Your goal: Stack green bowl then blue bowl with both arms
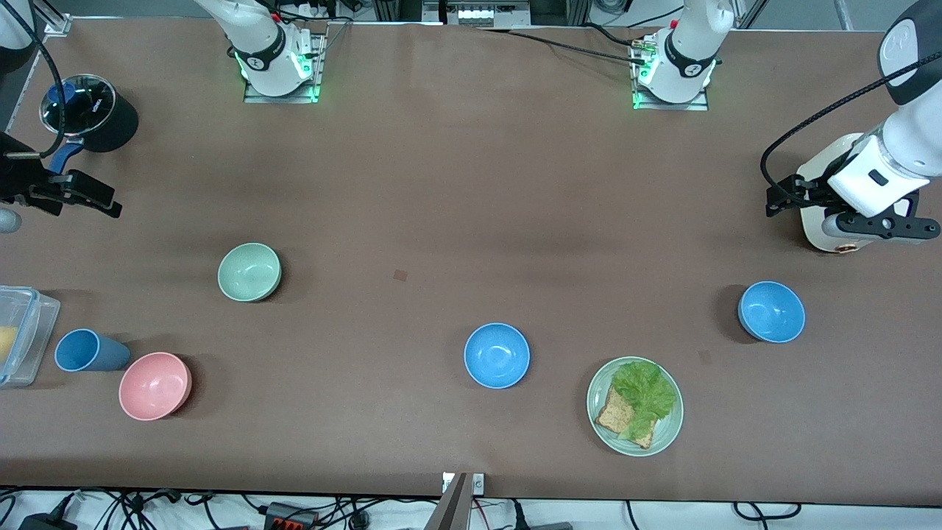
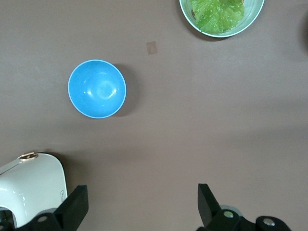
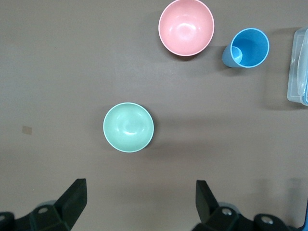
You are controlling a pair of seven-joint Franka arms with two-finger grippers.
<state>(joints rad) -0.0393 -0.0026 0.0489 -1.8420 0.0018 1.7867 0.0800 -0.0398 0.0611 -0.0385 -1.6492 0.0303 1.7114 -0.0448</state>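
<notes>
The green bowl (image 1: pixel 249 271) stands upright and empty toward the right arm's end of the table; it also shows in the right wrist view (image 3: pixel 128 127). One blue bowl (image 1: pixel 497 355) sits near the table's middle. A second blue bowl (image 1: pixel 771 311) sits toward the left arm's end and shows in the left wrist view (image 2: pixel 96 88). My right gripper (image 1: pixel 88 195) (image 3: pixel 140 187) hangs open and empty at the right arm's end of the table, apart from the green bowl. My left gripper (image 1: pixel 781 197) (image 2: pixel 142 192) hangs open and empty over a white appliance (image 1: pixel 828 224), apart from the second blue bowl.
A pale green plate (image 1: pixel 666 434) with lettuce and bread lies between the two blue bowls, nearer the camera. A pink bowl (image 1: pixel 155 385), a blue cup (image 1: pixel 87 350) and a clear container (image 1: pixel 18 335) stand near the green bowl. A black lidded pot (image 1: pixel 88 110) stands by the right gripper.
</notes>
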